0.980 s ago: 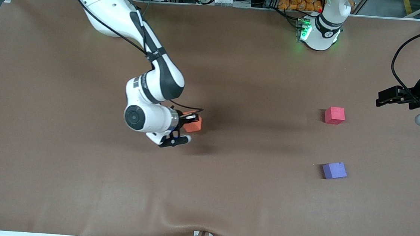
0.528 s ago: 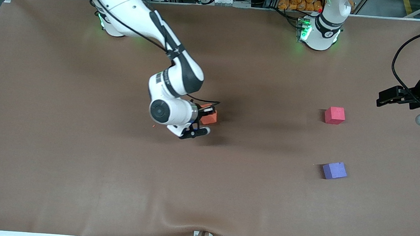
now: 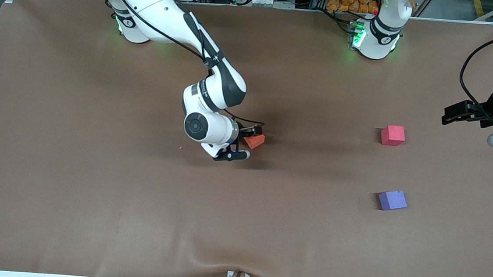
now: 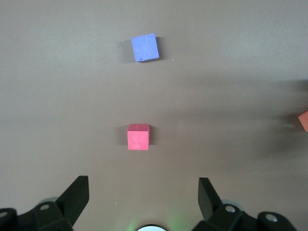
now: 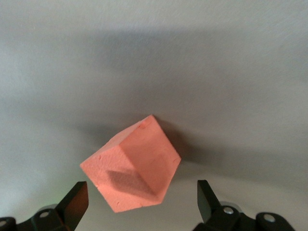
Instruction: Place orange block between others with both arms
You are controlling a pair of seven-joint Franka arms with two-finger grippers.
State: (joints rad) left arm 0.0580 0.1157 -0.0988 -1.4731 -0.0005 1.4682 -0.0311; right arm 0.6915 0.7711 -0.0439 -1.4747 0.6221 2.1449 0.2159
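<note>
Orange block [image 3: 255, 141] sits tilted mid-table, released between the spread-wide right end effector [image 3: 246, 143]; looks light, soft foam, so regrip flat opposing faces; left end effector [image 4: 143, 199] waits wide near the table's end.

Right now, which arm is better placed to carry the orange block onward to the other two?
Left: its open end effector hovers by the red block and purple block, at their end of the table.

The right arm reaches from its base to mid-bench, its right pincer [image 3: 249, 142] pointing down with fingers spread wide. The left arm waits at the bench's end, its left pincer [image 4: 143, 198] spread wide.
</note>
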